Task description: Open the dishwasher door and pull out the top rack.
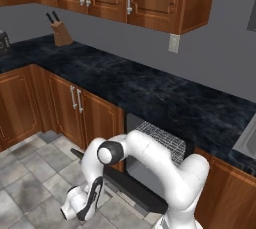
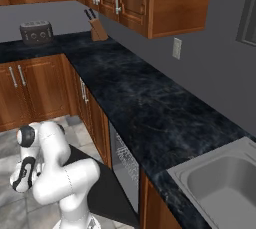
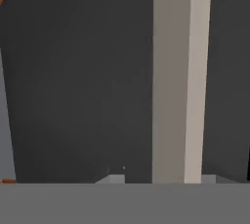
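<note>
With the dishwasher door (image 1: 131, 187) partly open, claw (image 1: 80, 207) state unclear near the handle (image 3: 180, 78); back off cleanly, then reach for the top rack (image 1: 162, 140).

You get 2 base cams behind arm, L & R, both looking down on counter (image 1: 150, 93) & dishwasher door (image 1: 135, 185), hand cam v. close on door handle (image 3: 180, 76).

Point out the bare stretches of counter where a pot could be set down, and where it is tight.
The dark counter lies bare from the knife block along to the sink. A shorter bare strip runs between the toaster and the knife block. Low down it is tight: the open dishwasher door, the top rack and the arm crowd the floor there.
</note>
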{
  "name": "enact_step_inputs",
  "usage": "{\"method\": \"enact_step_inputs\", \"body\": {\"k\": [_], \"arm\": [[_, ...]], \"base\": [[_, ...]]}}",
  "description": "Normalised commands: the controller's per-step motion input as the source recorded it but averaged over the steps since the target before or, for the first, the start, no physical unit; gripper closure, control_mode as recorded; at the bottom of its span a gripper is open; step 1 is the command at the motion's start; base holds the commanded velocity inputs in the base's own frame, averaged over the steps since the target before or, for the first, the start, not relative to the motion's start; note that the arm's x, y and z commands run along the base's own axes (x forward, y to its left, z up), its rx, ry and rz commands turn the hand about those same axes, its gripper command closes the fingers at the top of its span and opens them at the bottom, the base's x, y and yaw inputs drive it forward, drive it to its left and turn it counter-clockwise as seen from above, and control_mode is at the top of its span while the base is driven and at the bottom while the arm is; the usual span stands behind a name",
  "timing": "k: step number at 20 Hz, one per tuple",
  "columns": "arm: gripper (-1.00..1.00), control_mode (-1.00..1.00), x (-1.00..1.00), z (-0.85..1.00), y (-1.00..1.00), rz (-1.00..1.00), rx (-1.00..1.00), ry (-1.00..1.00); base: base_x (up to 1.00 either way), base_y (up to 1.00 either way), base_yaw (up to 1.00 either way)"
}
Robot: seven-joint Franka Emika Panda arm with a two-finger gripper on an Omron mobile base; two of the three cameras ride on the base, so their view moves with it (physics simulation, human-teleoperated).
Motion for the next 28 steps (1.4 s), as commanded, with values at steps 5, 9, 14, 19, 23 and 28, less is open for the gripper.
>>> {"method": "enact_step_inputs", "body": {"k": [5,9,14,19,23,28], "arm": [[-1.0,-1.0,-0.2,-0.56,0.62,0.0,0.0,0.08],[-1.0,-1.0,-0.35,-0.1,0.6,0.0,0.0,0.02],[-1.0,-1.0,-0.75,0.62,0.32,0.0,0.13,-0.01],[-1.0,-1.0,-0.47,1.0,0.0,0.0,0.22,-0.04],[-1.0,-1.0,-0.01,1.0,-0.04,0.0,0.2,-0.09],[-1.0,-1.0,0.0,1.0,-0.22,0.0,0.27,-0.07]], "base": [[0.0,0.0,0.0],[0.0,0.0,0.0],[0.0,0.0,0.0],[0.0,0.0,0.0],[0.0,0.0,0.0],[0.0,0.0,0.0]]}}
